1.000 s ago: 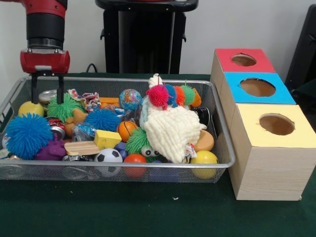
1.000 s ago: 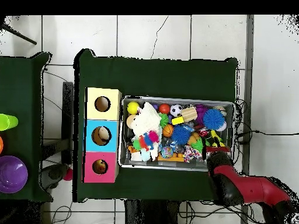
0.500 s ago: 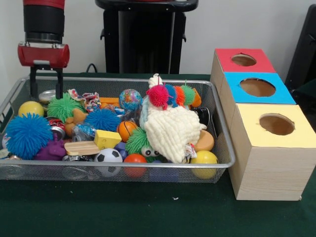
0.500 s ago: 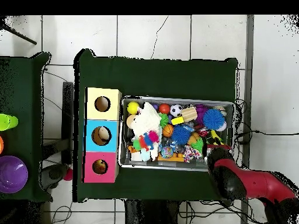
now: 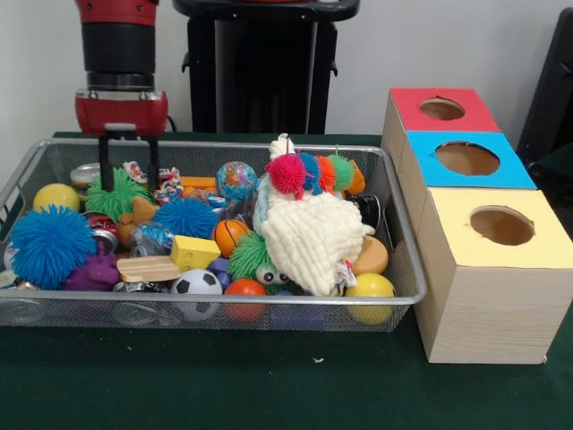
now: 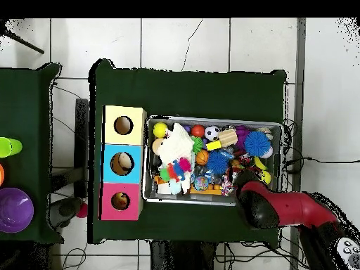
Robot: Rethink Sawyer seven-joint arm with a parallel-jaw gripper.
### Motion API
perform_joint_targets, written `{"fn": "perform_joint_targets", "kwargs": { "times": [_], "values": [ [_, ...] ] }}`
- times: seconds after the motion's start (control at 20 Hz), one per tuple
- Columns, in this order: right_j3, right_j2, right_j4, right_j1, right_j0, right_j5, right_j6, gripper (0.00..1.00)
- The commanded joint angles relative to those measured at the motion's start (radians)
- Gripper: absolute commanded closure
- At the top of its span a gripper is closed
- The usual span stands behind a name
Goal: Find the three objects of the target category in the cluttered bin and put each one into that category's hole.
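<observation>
Bright, even light; soft shadows; front view perhaps slightly soft.

Front view: raised, close, slanting down across table. Overhead: high, straight down. Both share bin (image 5: 210,315) (image 6: 214,121).

We see the wire bin (image 5: 407,269) on the bench (image 5: 269,385) with the row of three boxes (image 5: 488,269) just right of it, the gripper (image 5: 128,166) over the bin's far left part.

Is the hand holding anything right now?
No, in the front view the hand hangs open and empty over the green spiky ball in the wire bin.
</observation>
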State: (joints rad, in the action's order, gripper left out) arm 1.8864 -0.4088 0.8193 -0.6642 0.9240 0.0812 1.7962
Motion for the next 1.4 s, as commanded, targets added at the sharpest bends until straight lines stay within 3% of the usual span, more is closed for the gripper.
{"fn": "perform_joint_targets", "kwargs": {
  "times": [0.05,0.35,0.8,1.2,1.4],
  "values": [
    [-0.153,0.028,-0.057,0.109,-0.097,0.148,0.062,0.00],
    [-0.209,0.044,-0.089,0.143,-0.132,0.172,0.048,0.00],
    [-0.221,0.049,-0.041,0.136,-0.127,0.183,-0.031,0.00],
    [-0.176,-0.039,-0.060,0.081,-0.041,0.265,-0.138,0.00],
    [-0.192,-0.054,-0.093,0.089,-0.040,0.357,-0.151,0.00]
  ]
}}
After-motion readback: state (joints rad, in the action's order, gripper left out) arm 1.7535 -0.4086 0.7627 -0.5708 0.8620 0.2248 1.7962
